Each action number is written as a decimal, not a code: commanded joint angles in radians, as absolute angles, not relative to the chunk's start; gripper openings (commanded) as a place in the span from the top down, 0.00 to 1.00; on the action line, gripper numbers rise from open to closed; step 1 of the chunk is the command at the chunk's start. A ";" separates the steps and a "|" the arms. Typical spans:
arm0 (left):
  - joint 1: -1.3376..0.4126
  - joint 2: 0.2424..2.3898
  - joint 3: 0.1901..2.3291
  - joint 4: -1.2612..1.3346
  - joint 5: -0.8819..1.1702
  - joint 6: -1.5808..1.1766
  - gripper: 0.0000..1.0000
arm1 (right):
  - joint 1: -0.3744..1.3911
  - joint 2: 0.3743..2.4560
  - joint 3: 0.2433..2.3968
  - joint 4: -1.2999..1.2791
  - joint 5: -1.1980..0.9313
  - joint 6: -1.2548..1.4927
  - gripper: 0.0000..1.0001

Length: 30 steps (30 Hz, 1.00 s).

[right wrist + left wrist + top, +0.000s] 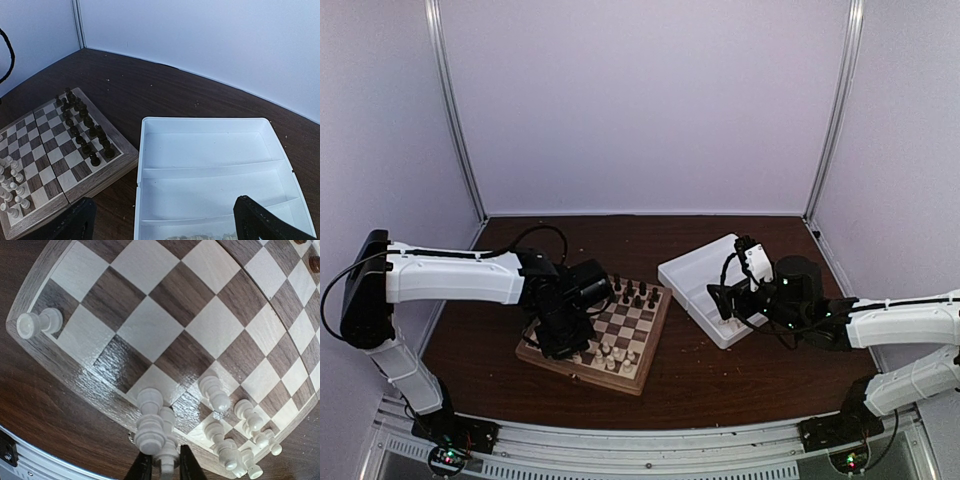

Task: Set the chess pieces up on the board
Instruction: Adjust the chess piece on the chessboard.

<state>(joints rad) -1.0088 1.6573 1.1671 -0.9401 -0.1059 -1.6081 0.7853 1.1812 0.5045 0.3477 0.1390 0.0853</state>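
The board (645, 322) lies at mid-table, dark pieces (635, 293) along its far rows and cream chess pieces (617, 355) along its near rows. My left gripper (560, 338) hangs over the board's near left part. In the left wrist view its fingers (143, 467) press both sides of a cream chess piece (167, 457), low above the near edge of the board (150, 335). A taller cream piece (149, 427) stands right beside it. More cream pieces (235, 440) stand to the right, and one (35, 322) in the left corner. My right gripper (167, 225) is open wide above the tray.
A white plastic tray (692, 275) with dividers sits right of the board; its near compartment holds a few cream pieces (200, 237) at the bottom edge of the right wrist view. White walls close the table on three sides.
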 commanded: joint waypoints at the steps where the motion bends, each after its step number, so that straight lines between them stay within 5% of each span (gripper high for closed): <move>1: -1.004 1.675 1.180 -0.942 -0.094 -1.594 0.84 | 0.782 1.167 0.512 0.349 0.152 0.087 0.00; 30: -1.012 1.718 1.231 -0.911 -0.062 -1.528 0.86 | 0.782 1.170 0.516 0.348 0.149 0.089 0.00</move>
